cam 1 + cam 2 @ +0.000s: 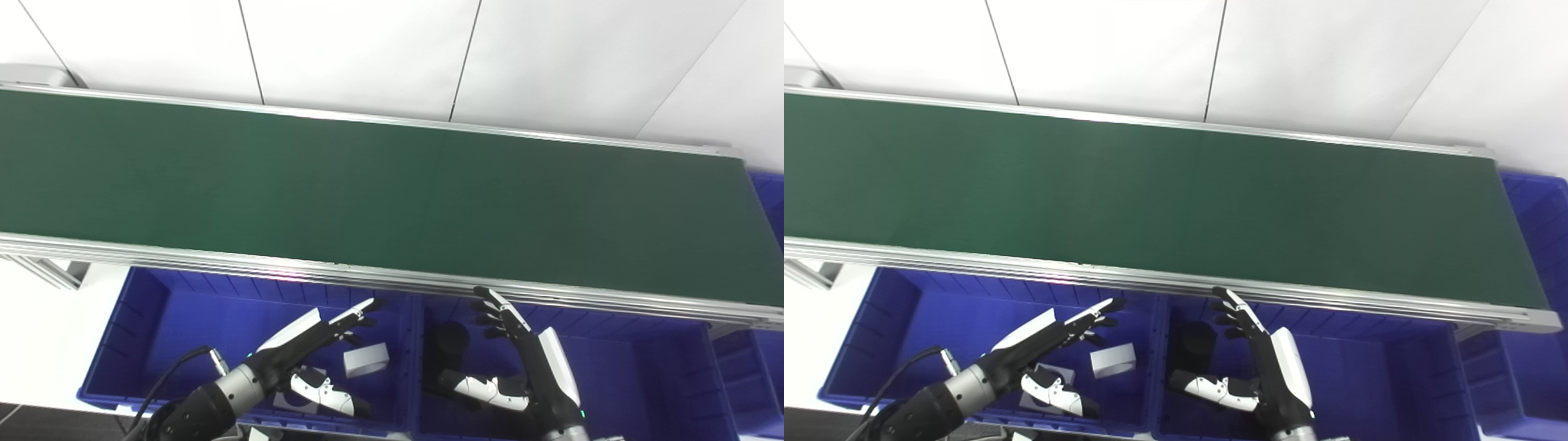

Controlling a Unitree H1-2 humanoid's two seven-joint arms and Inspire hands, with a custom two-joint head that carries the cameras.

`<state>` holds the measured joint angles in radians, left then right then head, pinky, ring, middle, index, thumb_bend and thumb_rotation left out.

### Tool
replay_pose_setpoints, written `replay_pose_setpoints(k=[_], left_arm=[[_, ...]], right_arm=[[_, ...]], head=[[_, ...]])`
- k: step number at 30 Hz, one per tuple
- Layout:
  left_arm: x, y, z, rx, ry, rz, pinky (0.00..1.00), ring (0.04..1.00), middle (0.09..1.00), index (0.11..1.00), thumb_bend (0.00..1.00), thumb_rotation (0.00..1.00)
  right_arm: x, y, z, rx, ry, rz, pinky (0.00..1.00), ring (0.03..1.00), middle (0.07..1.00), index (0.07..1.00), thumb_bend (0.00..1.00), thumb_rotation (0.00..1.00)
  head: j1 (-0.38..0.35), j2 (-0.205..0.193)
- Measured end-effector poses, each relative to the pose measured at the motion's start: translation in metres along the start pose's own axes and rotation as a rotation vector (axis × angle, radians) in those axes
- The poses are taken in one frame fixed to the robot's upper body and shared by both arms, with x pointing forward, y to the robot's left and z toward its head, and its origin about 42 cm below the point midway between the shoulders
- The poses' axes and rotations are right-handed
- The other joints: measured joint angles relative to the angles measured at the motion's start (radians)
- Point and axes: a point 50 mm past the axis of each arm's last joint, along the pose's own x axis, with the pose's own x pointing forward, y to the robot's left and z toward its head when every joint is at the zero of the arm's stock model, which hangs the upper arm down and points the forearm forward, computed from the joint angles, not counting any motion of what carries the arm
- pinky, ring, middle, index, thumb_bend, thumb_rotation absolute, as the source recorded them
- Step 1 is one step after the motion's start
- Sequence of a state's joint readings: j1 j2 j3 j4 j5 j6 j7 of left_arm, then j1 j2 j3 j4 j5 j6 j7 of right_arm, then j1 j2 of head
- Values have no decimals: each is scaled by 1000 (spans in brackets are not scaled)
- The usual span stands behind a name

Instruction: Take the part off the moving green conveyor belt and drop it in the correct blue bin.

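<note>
No part is visible on the green conveyor belt [367, 190] across mid-frame; a pale block [366, 359] already lies in the lower-left blue bin [141, 318]. Left robot hand [306, 352] and right robot hand [520, 361] hover open and empty at lower centre. Such blocks likely handle as light, rigid and smooth: grip opposite flat faces.

Both head cams look steeply down and fwd from just behind the bins, fairly close. Belt [392, 196] runs across each frame, white wall beyond. Right eye sits a bit right, so everything shifts left. Both share belt, blue bins [986, 324] and hands at btm edge.
</note>
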<state>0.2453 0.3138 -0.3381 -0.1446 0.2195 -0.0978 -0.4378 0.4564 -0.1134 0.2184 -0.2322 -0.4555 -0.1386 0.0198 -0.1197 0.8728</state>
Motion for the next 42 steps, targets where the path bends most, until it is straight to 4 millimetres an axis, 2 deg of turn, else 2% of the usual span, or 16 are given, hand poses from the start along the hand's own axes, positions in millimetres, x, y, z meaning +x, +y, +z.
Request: replay_pose_setpoints(k=[4, 12, 17, 23, 25, 29, 34, 42], left_arm=[[-3, -1, 3, -34, -1, 85, 873, 966, 1000, 1000, 829, 378], [-6, -24, 2, -124, 27, 166, 924, 987, 1000, 1000, 814, 362], [-2, -30, 7, -138, -14, 220, 922, 977, 994, 1000, 823, 358], [11, -44, 15, -258, -90, 304, 904, 953, 967, 987, 830, 376], [13, -50, 13, -275, -104, 314, 928, 969, 975, 988, 832, 376], [2, -56, 8, -274, -101, 336, 934, 973, 974, 974, 826, 361], [-10, -55, -1, -243, -69, 311, 838, 943, 979, 950, 829, 336], [-17, -47, -6, -214, -59, 280, 838, 928, 949, 901, 840, 301]], right_arm=[[-3, 1, 0, 5, 6, 1, 682, 748, 803, 868, 855, 401], [-6, -2, -1, -8, 5, 3, 655, 738, 793, 868, 857, 420], [-14, -3, -4, -12, 25, -2, 671, 741, 800, 878, 853, 419], [-20, -7, -7, -9, 29, -35, 688, 766, 818, 901, 836, 412], [-21, -7, -7, -3, 24, -41, 692, 773, 823, 904, 828, 407], [-21, -5, -11, 20, 31, -60, 692, 783, 828, 910, 818, 396], [-21, -3, -11, 30, 21, -72, 679, 776, 830, 912, 818, 390], [-21, 4, -13, 49, 25, -105, 700, 790, 832, 911, 811, 405]], head=[[9, 5], [12, -2], [12, -8], [5, -12], [2, -15], [-14, -29], [-15, -34], [-23, -46]])
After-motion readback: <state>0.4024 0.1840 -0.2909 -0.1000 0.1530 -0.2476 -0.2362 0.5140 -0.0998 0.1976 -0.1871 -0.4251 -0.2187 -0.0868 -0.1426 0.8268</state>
